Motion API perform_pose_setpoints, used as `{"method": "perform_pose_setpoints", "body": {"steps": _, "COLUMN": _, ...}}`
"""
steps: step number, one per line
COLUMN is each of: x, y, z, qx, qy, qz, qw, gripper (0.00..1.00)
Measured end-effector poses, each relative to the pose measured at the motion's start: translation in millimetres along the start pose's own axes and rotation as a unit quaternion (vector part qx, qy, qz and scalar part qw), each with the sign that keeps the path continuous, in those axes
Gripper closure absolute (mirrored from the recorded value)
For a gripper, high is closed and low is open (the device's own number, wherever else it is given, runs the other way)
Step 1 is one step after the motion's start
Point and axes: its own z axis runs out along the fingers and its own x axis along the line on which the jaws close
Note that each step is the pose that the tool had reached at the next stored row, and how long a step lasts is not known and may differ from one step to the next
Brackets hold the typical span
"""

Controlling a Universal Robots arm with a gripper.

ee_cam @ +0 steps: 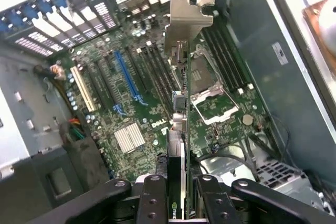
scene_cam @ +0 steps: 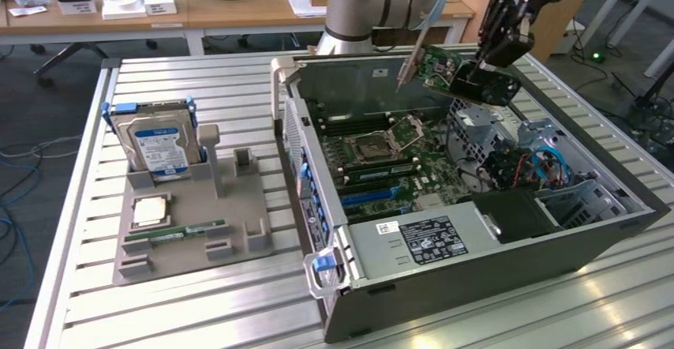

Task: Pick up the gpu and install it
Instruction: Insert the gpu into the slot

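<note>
Room: a workshop with wooden desks [scene_cam: 242, 9] at the back, and a slatted metal tabletop [scene_cam: 200, 88] in front.
Computer case: an open computer case [scene_cam: 443, 286] lies on its side on the tabletop, toward the exterior view's right, with its green motherboard [scene_cam: 390, 167] facing up.
Arm: a pale robot arm [scene_cam: 368, 1] reaches over the far edge of the case.
Hand: the hand [scene_cam: 479, 76] is clenched on the gpu, its dark fingers [ee_cam: 152, 198] pressing the card's two faces.
Gpu: the gpu [scene_cam: 447, 69] hangs in the air above the far end of the case, tilted and touching nothing but the hand. In the wrist view it appears edge-on [ee_cam: 181, 129], above the motherboard, between the long blue slot [ee_cam: 127, 74] and the processor socket [ee_cam: 210, 98].
Bracket: the card's pale metal bracket [ee_cam: 189, 17] sits at the end farthest from the hand.
Holder: a grey parts holder [scene_cam: 195, 246] lies beside the case, on the exterior view's left.
Holder contents: a hard drive [scene_cam: 158, 148] with a blue and white label stands upright. A square processor chip [scene_cam: 151, 209] and a narrow green memory stick [scene_cam: 174, 232] lie flat near it.
</note>
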Motion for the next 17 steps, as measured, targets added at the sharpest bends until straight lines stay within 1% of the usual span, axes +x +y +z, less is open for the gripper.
{"method": "perform_pose_setpoints", "body": {"steps": 3, "x": 0.0, "y": 0.0, "z": 0.2, "qx": -0.0003, "qy": 0.0031, "qz": -0.027, "qw": 0.9996, "gripper": 0.74}}
{"method": "perform_pose_setpoints", "body": {"steps": 5, "x": 0.0, "y": 0.0, "z": 0.4, "qx": -0.0005, "qy": 0.0052, "qz": -0.045, "qw": 0.999, "gripper": 0.74}}
{"method": "perform_pose_setpoints", "body": {"steps": 8, "x": 0.0, "y": -0.1, "z": 0.6, "qx": -0.0009, "qy": 0.0084, "qz": -0.072, "qw": 0.9974, "gripper": 0.74}}
{"method": "perform_pose_setpoints", "body": {"steps": 11, "x": 0.0, "y": -0.1, "z": 0.7, "qx": -0.0012, "qy": 0.0114, "qz": -0.098, "qw": 0.9951, "gripper": 0.74}}
{"method": "perform_pose_setpoints", "body": {"steps": 13, "x": 0.0, "y": -0.1, "z": 0.6, "qx": -0.0013, "qy": 0.0125, "qz": -0.107, "qw": 0.9942, "gripper": 0.74}}
{"method": "perform_pose_setpoints", "body": {"steps": 15, "x": 0.0, "y": -0.1, "z": 0.7, "qx": -0.0013, "qy": 0.013, "qz": -0.112, "qw": 0.9936, "gripper": 0.74}}
{"method": "perform_pose_setpoints", "body": {"steps": 17, "x": -0.2, "y": 0.0, "z": 0.9, "qx": -0.0005, "qy": 0.0132, "qz": -0.116, "qw": 0.9931, "gripper": 0.74}}
